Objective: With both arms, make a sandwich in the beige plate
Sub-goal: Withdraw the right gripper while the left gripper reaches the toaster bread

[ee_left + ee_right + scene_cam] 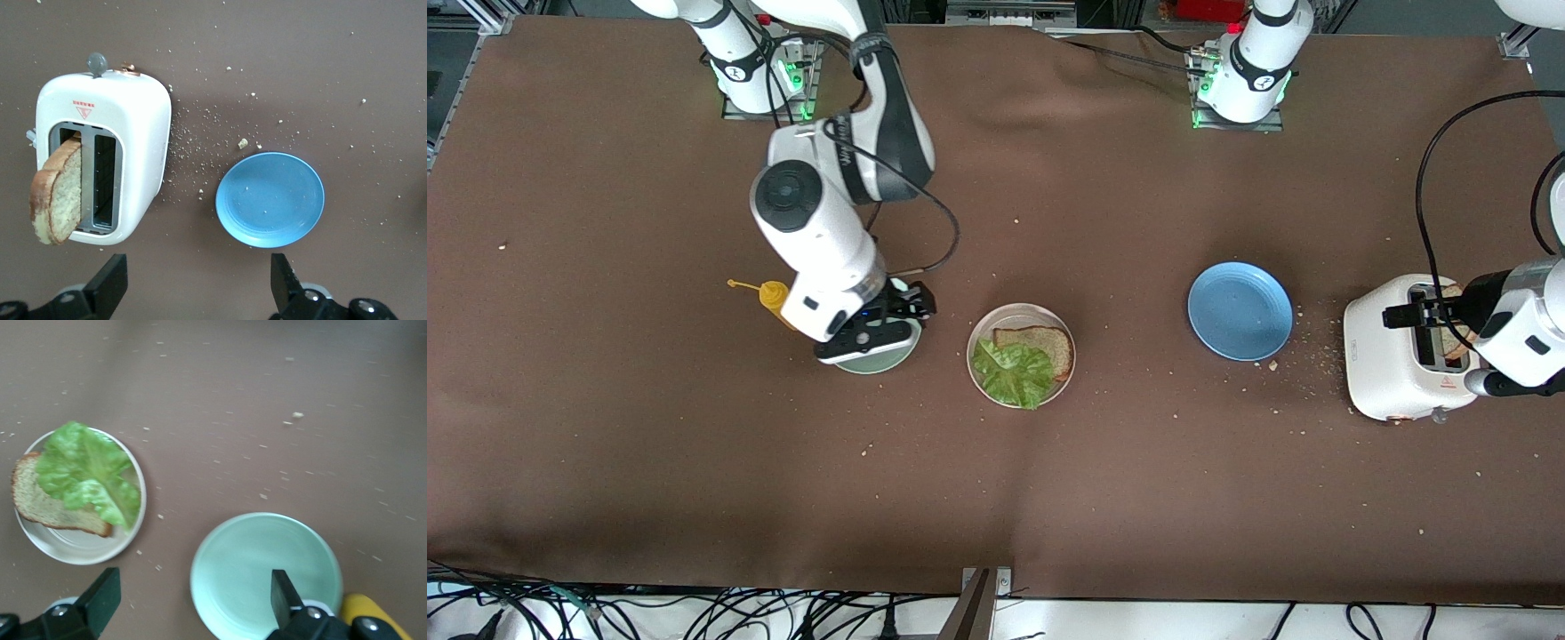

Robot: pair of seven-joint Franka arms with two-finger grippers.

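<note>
Figure: assembly at the half-built stage, read across the front view from the right arm's end of the table to the left arm's end.

A yellow squeeze bottle [772, 298] lies beside the mint green plate [889, 356], which is bare. The right gripper [889, 322] hangs over that plate with its fingers [100, 597] spread and nothing between them; an empty source plate and an empty claw suggest this arm has no load in hand.

Toward the middle of the table sits the beige plate [983, 333], where the sandwich is being built. One bread slice [1049, 342] lies flat on it as the base, and the lettuce leaf [1012, 373] is draped over the part of the slice nearer the front camera, overlapping the plate's rim side. The leaf lies on top of the bread so that a second slice can close the stack.

Farther toward the left arm's end lies the blue plate [1240, 311], empty save for crumbs, with more crumbs scattered on the brown table [1138, 498] between it and the white toaster [1392, 373].

A second bread slice [59, 193] stands upright in one toaster slot, protruding so that it can be pinched from above. The left gripper [1418, 313] hovers over the toaster, its fingers [110, 283] wide apart and holding nothing. Judged from this, the remaining step is lifting that slice and laying it on the lettuce.
</note>
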